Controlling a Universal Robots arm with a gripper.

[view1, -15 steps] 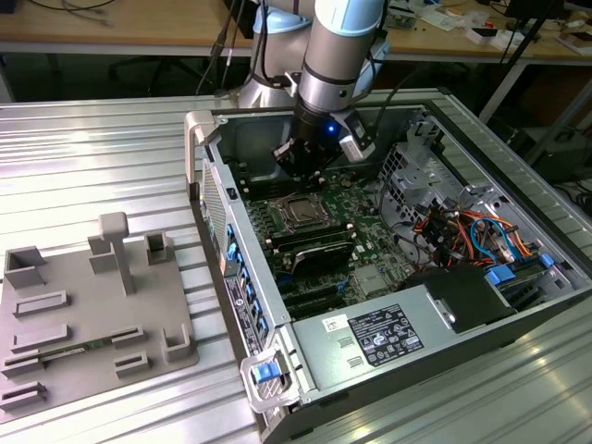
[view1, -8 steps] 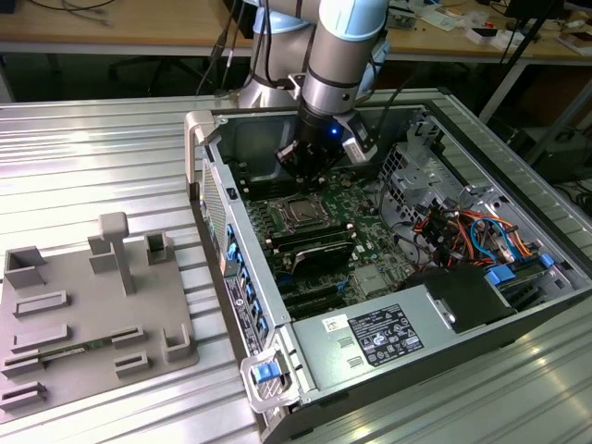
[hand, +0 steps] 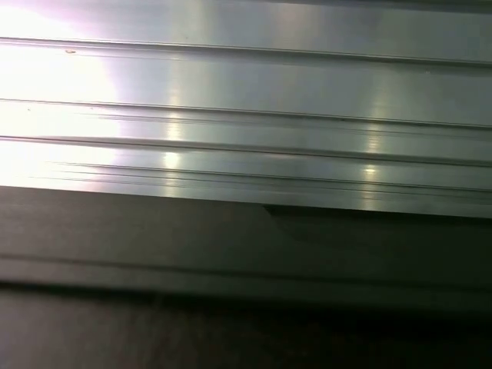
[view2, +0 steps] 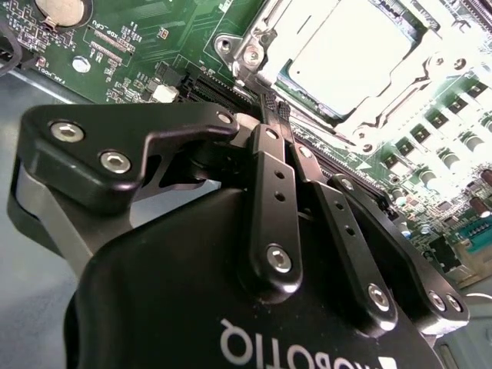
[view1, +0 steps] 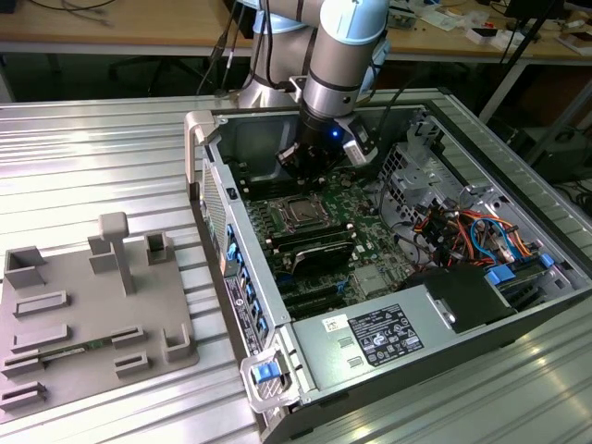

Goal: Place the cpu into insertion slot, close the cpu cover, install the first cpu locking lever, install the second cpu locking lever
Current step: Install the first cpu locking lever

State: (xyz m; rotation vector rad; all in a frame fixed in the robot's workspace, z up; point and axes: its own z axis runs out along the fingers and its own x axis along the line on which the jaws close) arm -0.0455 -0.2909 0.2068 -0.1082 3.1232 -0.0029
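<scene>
inside an open computer case lying on its side on a ribbed metal table, with a low case wall on every side of the green motherboard. one arm, coming down from above into the far end of the case. one gripper hovering low over the board, just beyond the insertion slot and apart from it; little room between gripper and far case wall, more open board toward the power supply box.

in the second wrist view, black fingers pressed together at the tips, nothing between them (tips right at the slot's corner hardware, contact not clear). beyond them, one cpu, pale metal top, seated flat in the insertion slot, with the cpu cover lying down around it as a silvery frame. locking levers not clearly told apart from the frame.

beside the case, toward the exterior view's left, one grey fixture tray with several blocks and pockets. a bundle of orange and blue cables at the exterior view's right.

white label on the power supply box, print too small to read. in the first wrist view, ribbed metal surface above a dark band.
</scene>
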